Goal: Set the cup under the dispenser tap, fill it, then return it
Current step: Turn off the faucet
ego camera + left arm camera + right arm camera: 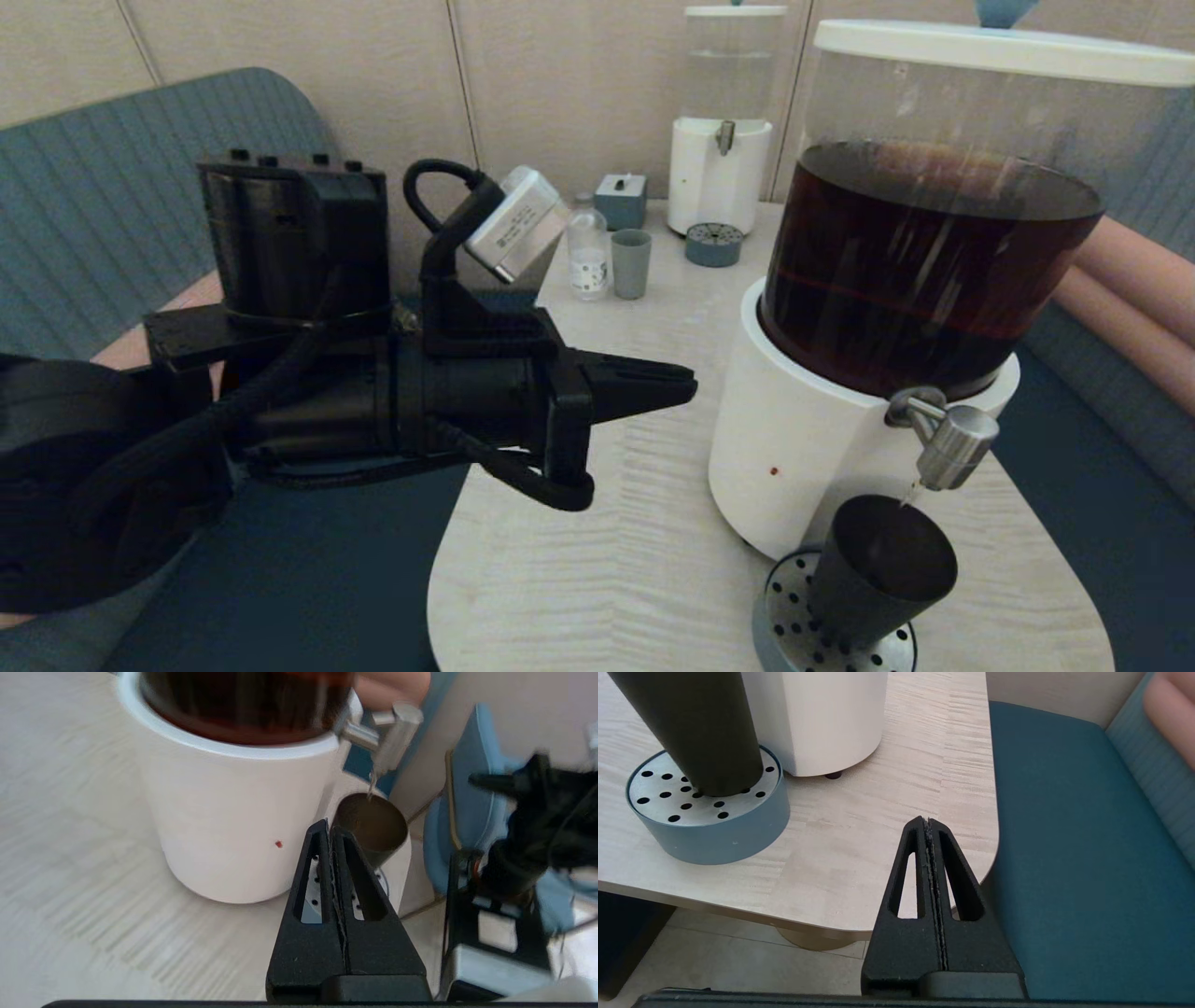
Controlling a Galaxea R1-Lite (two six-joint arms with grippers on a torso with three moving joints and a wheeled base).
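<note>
Beyond the claw's tip, at the far end of the pale wood table (597,560), stands a small white dispenser (720,177) of clear liquid — a round grey drip tray (714,245) before it. Nearer the claw stand a grey-blue cup (631,263), a small clear bottle (588,254) and a grey box (621,201) — the cup and bottle just beside each other.

1. Beige panelled walls (560,84) are running behind the scene, split by thin vertical seams.
2. A pale wood-grain table (607,560) with rounded corners is standing between teal upholstered benches (1073,858).
3. A ribbed grey-blue seat back (103,196) is curving along the left.
4. Pale floor tiles (714,956) are showing beneath the table's edge.
</note>
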